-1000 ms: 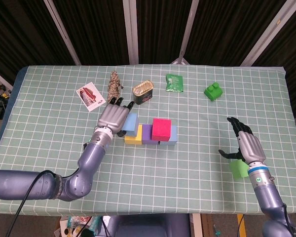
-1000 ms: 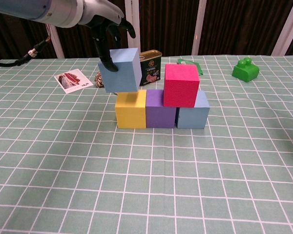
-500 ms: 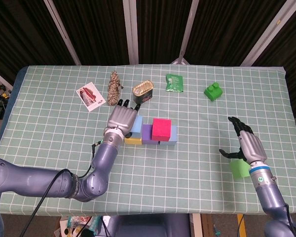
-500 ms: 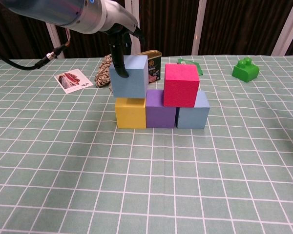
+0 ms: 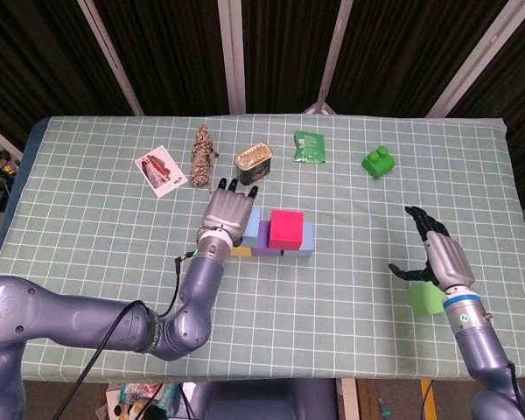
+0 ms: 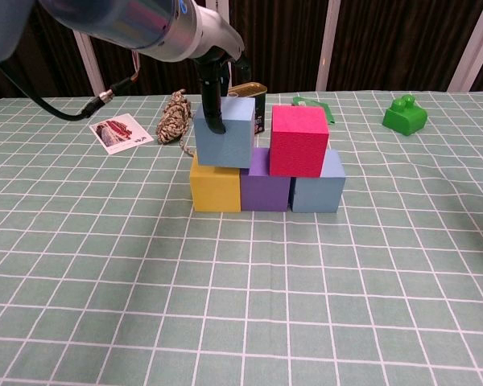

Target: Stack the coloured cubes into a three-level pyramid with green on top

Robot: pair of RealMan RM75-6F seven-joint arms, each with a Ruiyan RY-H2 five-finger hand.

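We log the light blue cube (image 6: 224, 133) at second level, sitting over the seam between the yellow cube (image 6: 216, 184) and the purple cube (image 6: 265, 185), near the middle of the tabletop (image 6: 225, 305). Being a cube it has no long axis; in the chest view its front face is turned a little to the left and its base looks slightly tilted, not quite square with the row beneath. The left robot hand (image 5: 228, 211) grasps it from above, one dark finger (image 6: 215, 104) running down the front face; in the head view the hand covers most of the cube. Just beside it on the same level sits the pink cube (image 6: 299, 140), upright, straddling the purple cube and the grey-blue cube (image 6: 320, 188) that closes the bottom row; we see a narrow gap between pink and light blue. The bottom row runs left to right, faces toward the chest camera. The green cube (image 5: 425, 299) lies well apart at the near right edge of the tabletop, partly behind the right robot hand (image 5: 436, 255), which is released, fingers spread, gripping nothing; whether it touches the cube we cannot tell. Behind the stack: a tin can (image 5: 253, 164), a twine bundle (image 5: 200, 152), a picture card (image 5: 160, 170), a green packet (image 5: 310, 146), a green toy brick (image 5: 379, 162).
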